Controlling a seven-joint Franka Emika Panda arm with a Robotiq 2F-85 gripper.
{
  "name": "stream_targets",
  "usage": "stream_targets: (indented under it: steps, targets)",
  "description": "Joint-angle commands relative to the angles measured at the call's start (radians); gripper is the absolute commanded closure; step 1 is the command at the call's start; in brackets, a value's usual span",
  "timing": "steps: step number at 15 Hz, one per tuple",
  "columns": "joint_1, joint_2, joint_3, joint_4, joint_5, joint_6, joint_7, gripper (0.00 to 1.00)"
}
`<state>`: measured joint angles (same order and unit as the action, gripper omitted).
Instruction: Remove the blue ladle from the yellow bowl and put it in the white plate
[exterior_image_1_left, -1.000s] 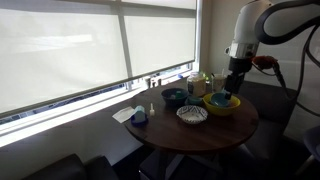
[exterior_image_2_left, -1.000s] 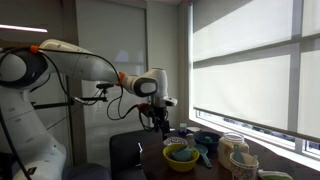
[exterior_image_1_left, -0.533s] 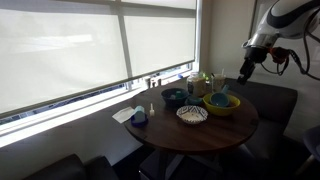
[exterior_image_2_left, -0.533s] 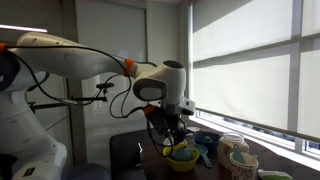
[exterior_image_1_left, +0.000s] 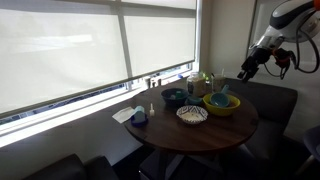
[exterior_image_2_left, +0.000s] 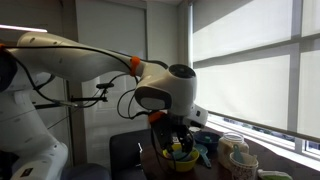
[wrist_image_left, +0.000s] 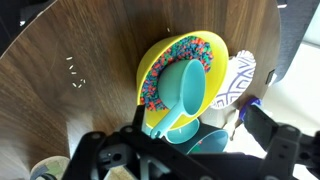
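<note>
Hanging clear above the round dark wooden table (exterior_image_1_left: 205, 137), the gripper (exterior_image_1_left: 245, 69) sits at the upper right of an exterior view, on the end of the white robot arm (exterior_image_1_left: 288, 14). In the wrist view the gripper (wrist_image_left: 185, 152) enters from the bottom edge. Its two black fingers (wrist_image_left: 277, 140) stand wide apart, with nothing held between them.

The light-blue plastic ladle (wrist_image_left: 184, 94) lies inside the wide round yellow bowl (wrist_image_left: 150, 62), at the centre of the wrist view. The scoop faces up in the middle of the bowl. The handle runs toward the lower edge of the frame and crosses the bowl's rim. A band of small multicoloured pieces (wrist_image_left: 180, 50) lines the inside of the bowl along the upper side of the scoop. In an exterior view the ladle (exterior_image_1_left: 220, 97) shows as a pale blue shape rising out of the yellow bowl (exterior_image_1_left: 222, 106), right of centre on the table.

The round white plate with a dark zigzag pattern (exterior_image_1_left: 192, 114) stands just beside the bowl, to its lower left. In the wrist view the plate (wrist_image_left: 238, 80) shows partly at the right, behind the bowl's rim.

A smaller dark teal bowl (exterior_image_1_left: 174, 96) stands above and left of the plate. A flat white paper sheet (exterior_image_1_left: 124, 114) and a small dark-blue rounded object (exterior_image_1_left: 139, 117) lie near the table's left edge.

In an exterior view the arm fills the centre of the frame, with the gripper (exterior_image_2_left: 178, 143) above the yellow bowl (exterior_image_2_left: 183, 160). Its opening cannot be judged from there.
</note>
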<state>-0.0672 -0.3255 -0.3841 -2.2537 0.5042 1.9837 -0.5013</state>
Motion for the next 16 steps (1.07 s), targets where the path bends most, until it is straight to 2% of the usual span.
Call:
stream_targets:
  steps: [1,3,5,7,10,13,14,15,16]
  targets:
    - [-0.023,0.022,0.007,0.01,0.032,0.007,-0.032,0.0]
    - [-0.039,0.04,-0.021,0.027,0.024,-0.008,-0.084,0.0]
    - [-0.046,0.074,-0.059,0.057,0.036,-0.075,-0.177,0.0]
    - [-0.04,0.113,-0.104,0.085,0.125,-0.161,-0.314,0.0]
    - [-0.064,0.211,-0.127,0.153,0.269,-0.312,-0.441,0.0]
    - [-0.116,0.31,-0.087,0.223,0.313,-0.341,-0.46,0.0]
    - [-0.132,0.339,-0.074,0.244,0.321,-0.341,-0.428,0.0]
    - [-0.146,0.259,-0.051,0.169,0.284,-0.301,-0.438,0.0]
    - [-0.156,0.289,-0.043,0.191,0.291,-0.306,-0.436,0.0]
